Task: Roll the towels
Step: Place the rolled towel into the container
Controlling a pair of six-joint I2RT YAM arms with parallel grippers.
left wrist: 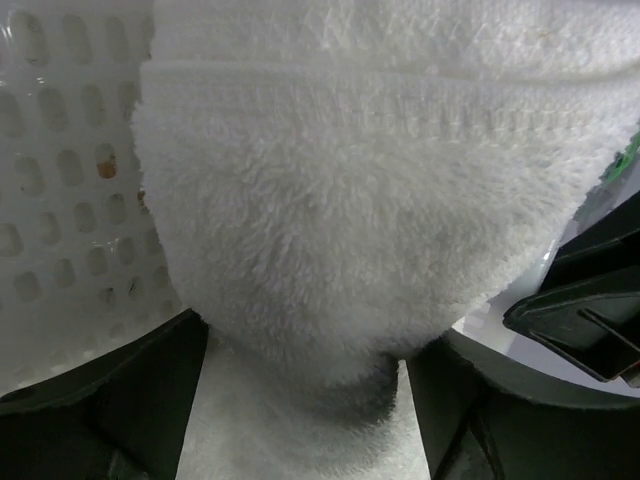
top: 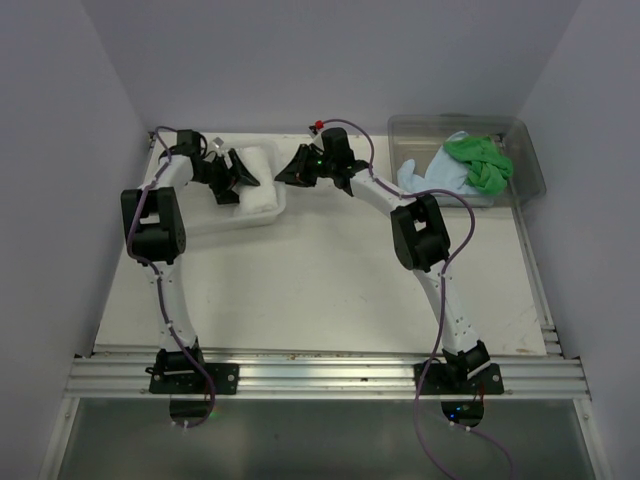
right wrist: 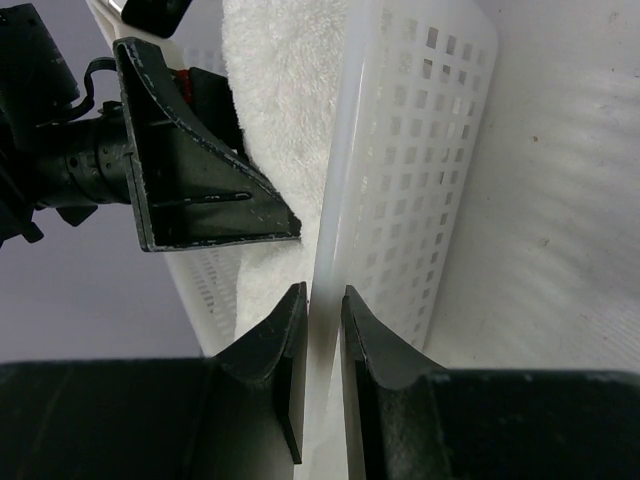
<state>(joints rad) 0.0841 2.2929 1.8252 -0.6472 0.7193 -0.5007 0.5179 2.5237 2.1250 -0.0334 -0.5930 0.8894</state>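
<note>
White towel point(left wrist: 380, 220) is in the basket point(right wrist: 420, 150), dead ahead of my left end effector point(left wrist: 305, 400); fingers wide either side, not pinching. Long axis seems to run across the basket. Right end effector point(right wrist: 320, 300) narrow, clamped on basket rim. Left arm nearer.

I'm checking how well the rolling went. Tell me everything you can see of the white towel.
The white towel is thick, fluffy terry with a woven band near one edge. It looks bundled into a rounded roll and lies inside the white lattice basket, against its wall. The left end effector straddles it, one finger on either side; whether they press on it is unclear.
</note>
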